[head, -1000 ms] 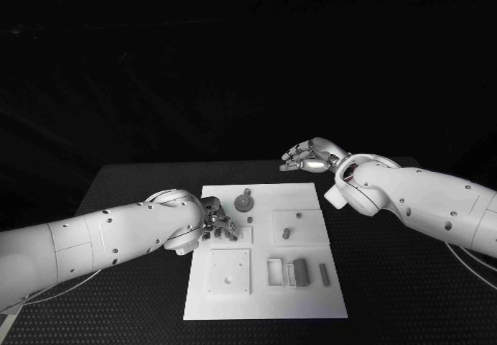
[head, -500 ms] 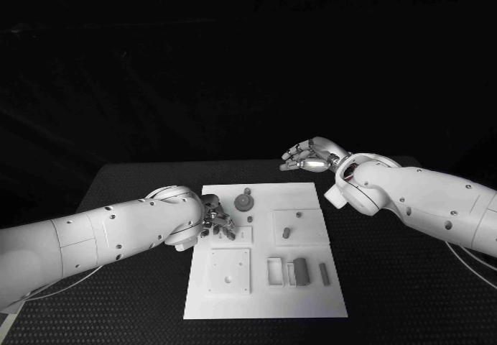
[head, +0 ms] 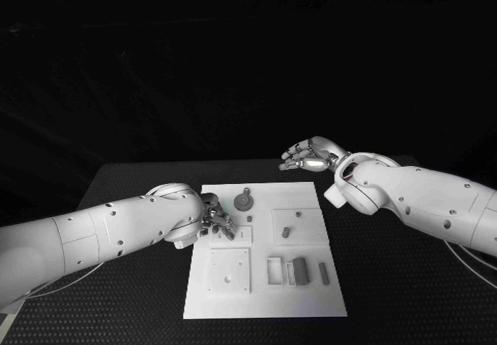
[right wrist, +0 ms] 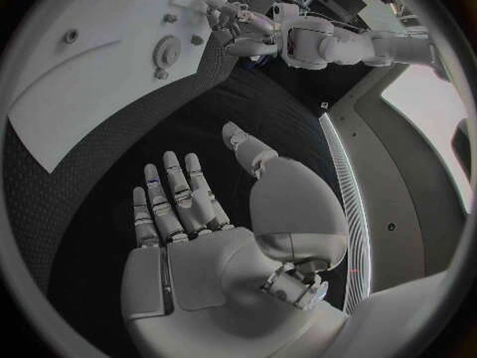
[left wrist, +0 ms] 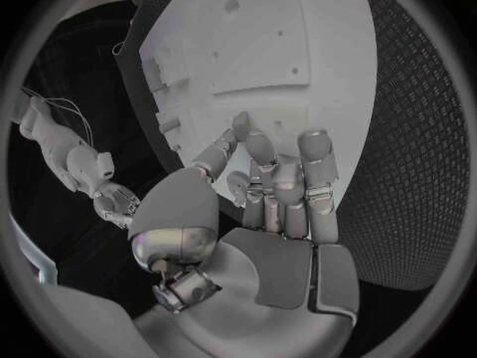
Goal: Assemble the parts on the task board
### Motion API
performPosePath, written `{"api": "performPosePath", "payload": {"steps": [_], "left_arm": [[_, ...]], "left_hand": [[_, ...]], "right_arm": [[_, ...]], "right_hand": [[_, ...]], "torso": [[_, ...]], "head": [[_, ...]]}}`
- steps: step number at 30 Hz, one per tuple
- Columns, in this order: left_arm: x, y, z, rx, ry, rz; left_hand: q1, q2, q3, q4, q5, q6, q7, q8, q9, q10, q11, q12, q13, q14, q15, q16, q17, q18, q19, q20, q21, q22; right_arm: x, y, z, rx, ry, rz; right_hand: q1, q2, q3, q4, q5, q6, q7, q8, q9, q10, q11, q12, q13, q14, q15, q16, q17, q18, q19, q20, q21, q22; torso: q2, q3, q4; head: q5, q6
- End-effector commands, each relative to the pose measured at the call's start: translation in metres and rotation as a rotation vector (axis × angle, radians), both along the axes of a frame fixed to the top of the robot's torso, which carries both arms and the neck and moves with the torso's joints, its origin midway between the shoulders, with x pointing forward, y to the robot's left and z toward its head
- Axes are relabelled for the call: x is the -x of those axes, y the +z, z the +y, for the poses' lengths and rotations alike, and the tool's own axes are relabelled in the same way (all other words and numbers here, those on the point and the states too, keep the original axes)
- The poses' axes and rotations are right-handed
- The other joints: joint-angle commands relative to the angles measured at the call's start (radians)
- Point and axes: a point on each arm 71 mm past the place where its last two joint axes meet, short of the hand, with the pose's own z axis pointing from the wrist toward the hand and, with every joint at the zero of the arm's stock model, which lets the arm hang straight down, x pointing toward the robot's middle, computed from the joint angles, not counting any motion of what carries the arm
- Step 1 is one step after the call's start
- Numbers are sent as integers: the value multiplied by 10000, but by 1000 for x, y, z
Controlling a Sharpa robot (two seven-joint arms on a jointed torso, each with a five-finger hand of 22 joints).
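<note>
From the head camera I see the task board (head: 265, 251) at the centre of the tabletop (head: 124, 187), with grey parts: a round piece (head: 244, 199) near its top, a peg (head: 285, 232) mid-right, blocks (head: 300, 271) lower right. My left robot hand (head: 217, 223) sits at the board's left edge; its wrist camera shows the fingers (left wrist: 261, 153) curled above the white plate (left wrist: 288, 48), whether pinching anything I cannot tell. My right robot hand (head: 309, 157) hovers beyond the board's upper right corner, and its wrist camera shows it (right wrist: 189, 207) released, fingers spread, holding nothing
</note>
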Motion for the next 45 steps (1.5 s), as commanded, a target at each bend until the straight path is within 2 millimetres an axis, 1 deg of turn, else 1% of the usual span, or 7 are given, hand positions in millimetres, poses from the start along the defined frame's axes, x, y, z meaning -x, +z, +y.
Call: {"api": "performPosePath", "payload": {"steps": [1, 9, 15, 26, 29, 35, 45], "left_arm": [[3, -3, -3, 28, -90, 313], [4, -1, -3, 268, 39, 74], [3, 4, -3, 324, -13, -376], [4, 7, -3, 333, 116, -688], [4, 6, -2, 295, 130, -668], [4, 6, -3, 271, 141, -647], [5, 6, -3, 267, 250, -716]], "left_hand": [[966, 916, 43, -1, 33, -53, 25, 56, 13, -44, -26, 34, -10, -5, -95, 20, -17, 159, -26, -36, -43, 185], [967, 918, 37, 2, 32, -53, 26, 55, 18, -44, -25, 36, -11, -5, -94, 21, -17, 157, -26, -35, -43, 186], [969, 916, 33, 2, 33, -51, 26, 55, 21, -43, -25, 38, -12, -4, -94, 23, -18, 157, -24, -36, -41, 186], [982, 912, 26, 3, 34, -38, 21, 59, 34, -33, -31, 45, -15, 5, -98, 28, -18, 160, -10, -41, -34, 188], [986, 914, 25, 3, 35, -36, 19, 59, 37, -31, -33, 46, -16, 8, -100, 29, -18, 160, -6, -42, -33, 187], [987, 911, 22, 5, 35, -34, 18, 58, 41, -30, -34, 47, -18, 11, -101, 29, -19, 160, -2, -43, -32, 187], [982, 917, 16, 14, 34, -34, 18, 55, 46, -28, -35, 47, -23, 14, -103, 29, -21, 159, 4, -43, -31, 185]], "right_arm": [[0, 0, 2, 31, 147, 2], [0, -1, 1, 33, 137, 11], [0, -1, 1, 35, 124, 18], [0, -2, 0, 35, 119, 23], [0, -2, 0, 35, 119, 29], [0, -2, 0, 36, 118, 35], [1, -2, 0, 32, 117, 39]], "right_hand": [[-91, -34, 0, 78, 24, -46, 532, 38, -11, 7, 11, -64, 1, -69, 33, -64, -12, -149, -38, 1, -65, 5], [-92, -34, 0, 83, 23, -46, 532, 39, -13, 7, 11, -65, 1, -71, 33, -64, -12, -149, -38, 1, -65, 3], [-93, -35, -1, 86, 23, -46, 533, 40, -15, 7, 11, -66, 1, -72, 33, -63, -13, -149, -39, 1, -67, -6], [-95, -38, -3, 92, 23, -48, 533, 42, -19, 7, 11, -68, 2, -73, 33, -63, -13, -149, -38, 1, -63, 12], [-96, -37, -3, 95, 23, -48, 533, 42, -20, 7, 11, -68, 2, -74, 33, -62, -13, -149, -40, 1, -67, -8], [-97, -37, -4, 99, 23, -48, 533, 43, -22, 8, 12, -69, 2, -75, 33, -62, -13, -149, -41, 1, -69, -25], [-100, -37, -5, 106, 22, -48, 533, 45, -26, 8, 12, -70, 2, -76, 33, -61, -13, -149, -39, 1, -65, -1]], "torso": [[-5, 0, 8], [-4, -2, -1], [-4, -2, 1], [-5, -5, 6], [-4, -8, 9], [-6, 0, 5], [-5, 2, 5]], "head": [[-11, -2], [-6, 12], [-10, 16], [-11, 27], [-10, 31], [1, 31], [9, 23]]}}
